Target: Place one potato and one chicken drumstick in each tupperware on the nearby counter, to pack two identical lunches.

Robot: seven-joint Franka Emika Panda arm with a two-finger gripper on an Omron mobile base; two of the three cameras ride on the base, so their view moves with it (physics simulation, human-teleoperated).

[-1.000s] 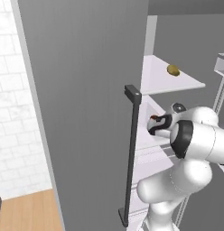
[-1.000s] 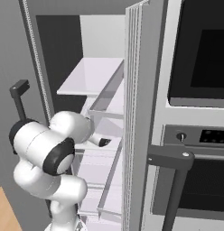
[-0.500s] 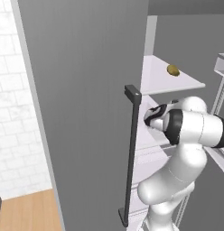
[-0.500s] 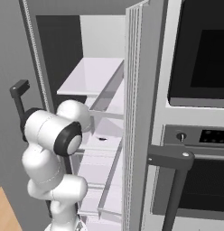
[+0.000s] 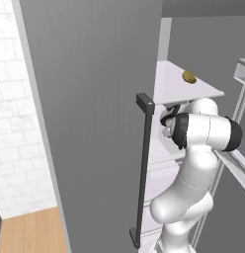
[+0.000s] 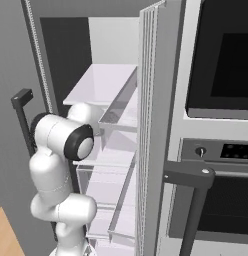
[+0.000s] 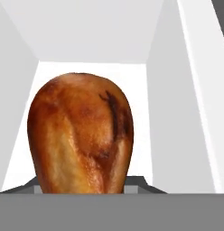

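A glossy orange-brown chicken drumstick (image 7: 82, 135) looms close in the hand view, fat end up, inside a white fridge compartment. My gripper (image 7: 84, 187) is shut on its lower part, with grey finger pads (image 7: 141, 182) against its sides. From the left base view, the gripper (image 5: 166, 121) reaches under a white fridge shelf (image 5: 203, 91). A yellowish-green potato (image 5: 189, 76) lies on top of that shelf. The tupperware is out of view.
The open grey fridge door (image 5: 95, 123) with its dark vertical handle (image 5: 143, 168) stands left of the arm. Door bins (image 6: 121, 107) and a black oven (image 6: 221, 75) with a bar handle (image 6: 188, 175) stand to the right. A light-brown wooden surface (image 5: 25, 232) lies low left.
The arm has pushed deeper under the fridge shelf and straightened up. The jaws have closed in on the drumstick.
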